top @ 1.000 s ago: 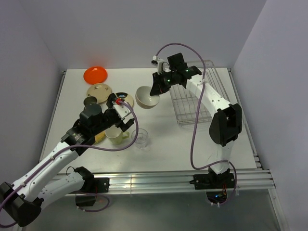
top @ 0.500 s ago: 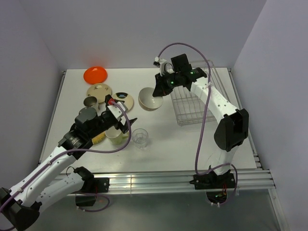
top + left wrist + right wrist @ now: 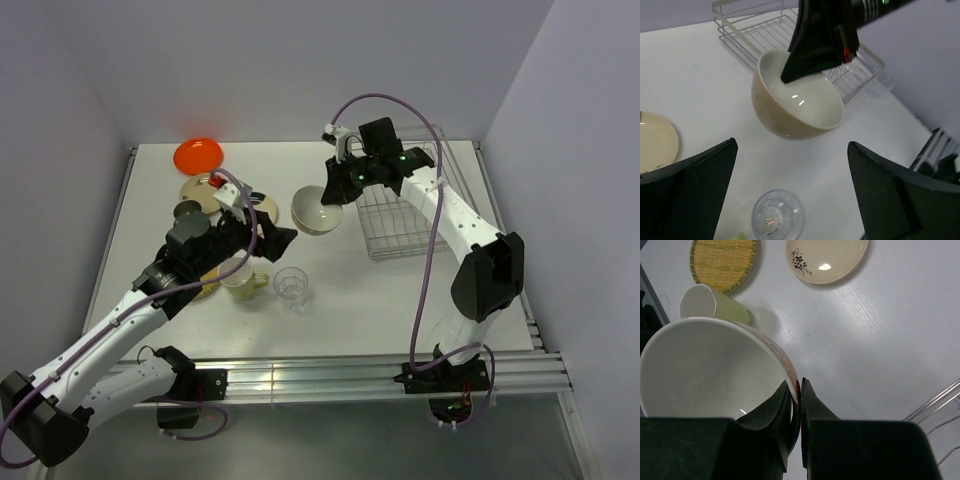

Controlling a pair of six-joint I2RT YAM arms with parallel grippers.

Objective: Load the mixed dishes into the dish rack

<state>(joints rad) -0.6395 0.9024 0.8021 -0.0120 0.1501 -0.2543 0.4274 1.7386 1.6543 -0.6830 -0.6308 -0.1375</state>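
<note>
**Top view.** The cream bowl (image 3: 318, 212) hangs tilted from the right jaws, which are clenched on its rim at the bowl's 1 o'clock edge. It sits just beside the dish rack (image 3: 405, 205), at the rack's 9 o'clock, and is not yet over the wires. The right arm (image 3: 450, 215) reaches far out from its base with the wrist turned toward 9 o'clock. The left arm (image 3: 150, 290) stretches toward 1 o'clock, its jaws near the pale mug (image 3: 238, 280). The clear glass (image 3: 292, 287) stands at the mug's 3 o'clock.

**Left wrist.** The bowl (image 3: 799, 102) looks lifted clear of the white surface (image 3: 700, 90), mouth tipped toward 2 o'clock, with the rack (image 3: 765, 30) behind it at 12 o'clock. The left jaws are released wide and hold nothing, their dark fingers (image 3: 690, 195) filling the lower corners. The glass (image 3: 777, 217) lies between them at 6 o'clock.

**Right wrist.** Two black fingers (image 3: 765, 415) pinch the bowl's (image 3: 705, 370) wall, one inside and one outside. Below lie the mug (image 3: 715, 305), the woven plate (image 3: 722, 262) and the cream plate with dark mark (image 3: 827, 257).

The bowl looks like glazed ceramic: stiff, smooth and likely slippery, fairly heavy for a one-edge pinch, and apt to chip on the wire. With the weight hanging off one side, it could swivel in the grip. A deep bite on the rim wall is the sound hold.
</note>
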